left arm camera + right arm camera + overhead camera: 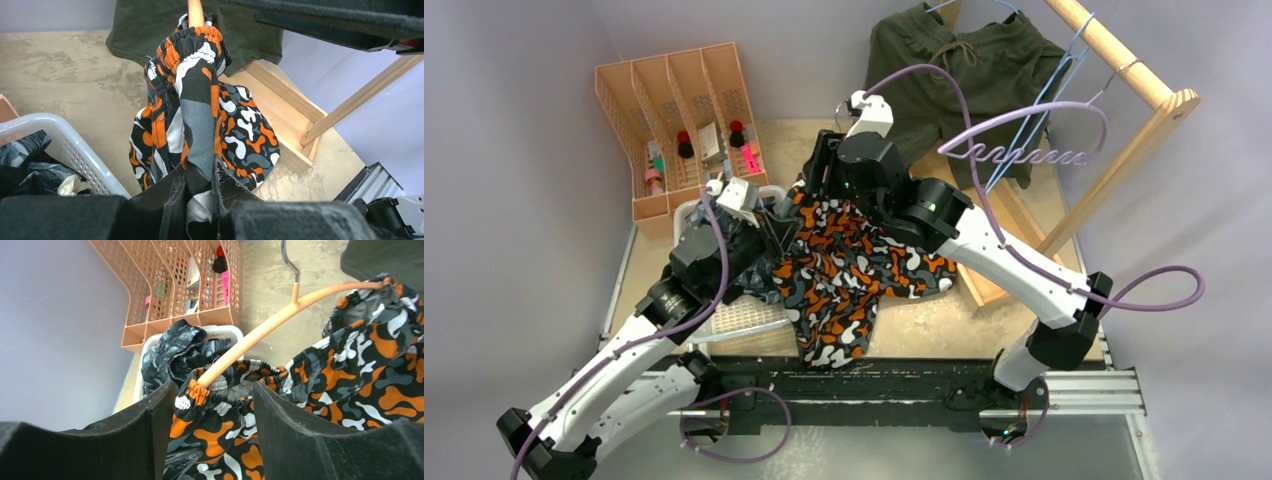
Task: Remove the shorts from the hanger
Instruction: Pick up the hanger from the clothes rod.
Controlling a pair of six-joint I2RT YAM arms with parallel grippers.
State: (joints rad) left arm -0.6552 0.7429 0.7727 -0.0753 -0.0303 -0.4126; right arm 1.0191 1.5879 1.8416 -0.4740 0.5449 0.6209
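Your left tool (200, 200) pinches orange-black-white camouflage fabric shorts (197, 115); right tool (214, 390) gapes astride orange hanger (240, 347); mottled beige tabletop (65, 80).

i can read no words, brands or numbers anywhere. the small items (686, 143) in the peach organizer (669, 75) at ten o'clock on the desk are too small and blurred for any lettering to show. the orange-black-white camouflage shorts (844, 270) show only their blotched pattern.
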